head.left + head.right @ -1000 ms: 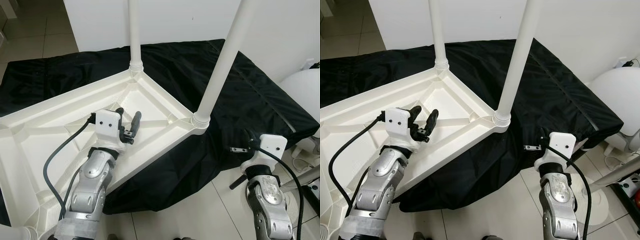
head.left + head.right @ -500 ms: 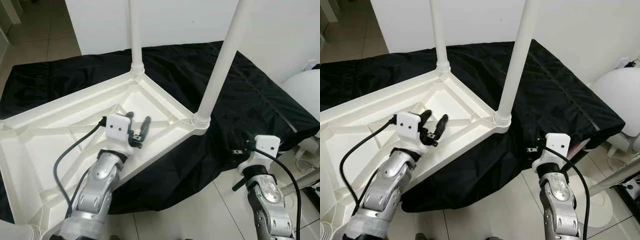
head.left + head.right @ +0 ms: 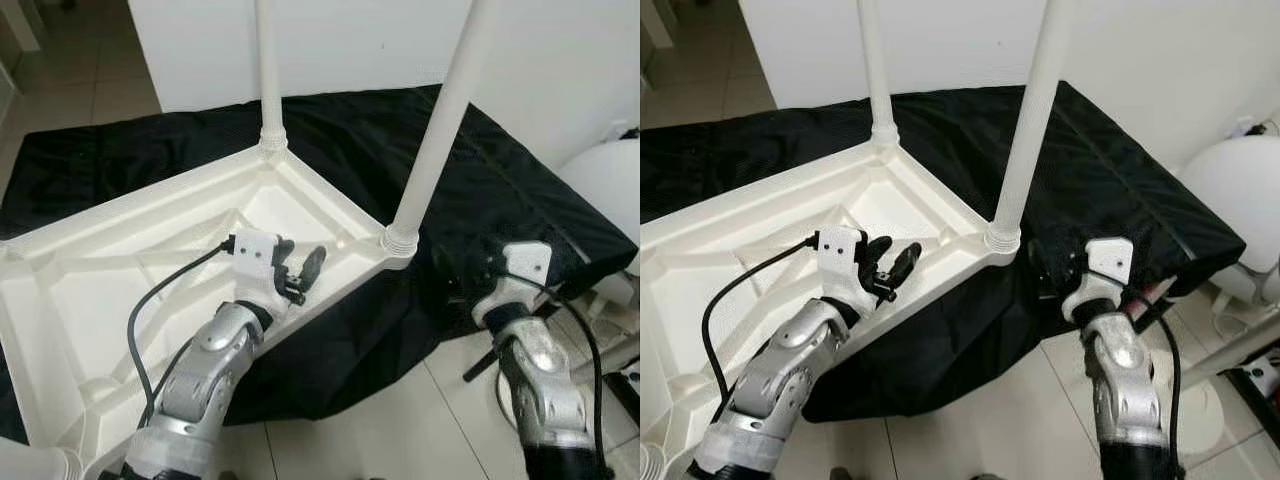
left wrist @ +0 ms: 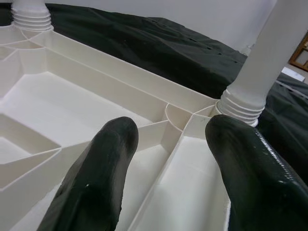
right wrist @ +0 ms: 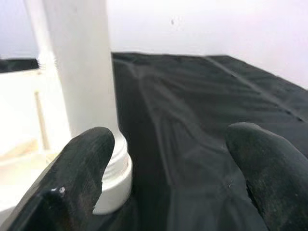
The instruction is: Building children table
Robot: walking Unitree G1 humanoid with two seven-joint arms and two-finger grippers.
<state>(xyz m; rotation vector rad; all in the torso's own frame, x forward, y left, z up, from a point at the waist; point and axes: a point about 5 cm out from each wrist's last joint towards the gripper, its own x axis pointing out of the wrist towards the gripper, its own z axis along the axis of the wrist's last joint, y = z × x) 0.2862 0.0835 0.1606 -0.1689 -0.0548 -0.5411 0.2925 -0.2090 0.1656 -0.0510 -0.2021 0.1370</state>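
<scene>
I see left claw (image 3: 297, 272) spread over upturned table (image 3: 90, 260) rim. Right claw (image 5: 168, 178) spread; its wrist view shows leg (image 5: 84, 62) close beside finger (image 5: 79, 168), black cloth (image 5: 202, 106) beyond.

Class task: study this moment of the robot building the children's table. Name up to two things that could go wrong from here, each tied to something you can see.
1. The upturned white tabletop overhangs the edge of the black cloth; a push from the open left tool above its underside might tip it.
2. The open right tool is close to the near leg; a sideways knock might loosen the leg at its ribbed collar.
</scene>
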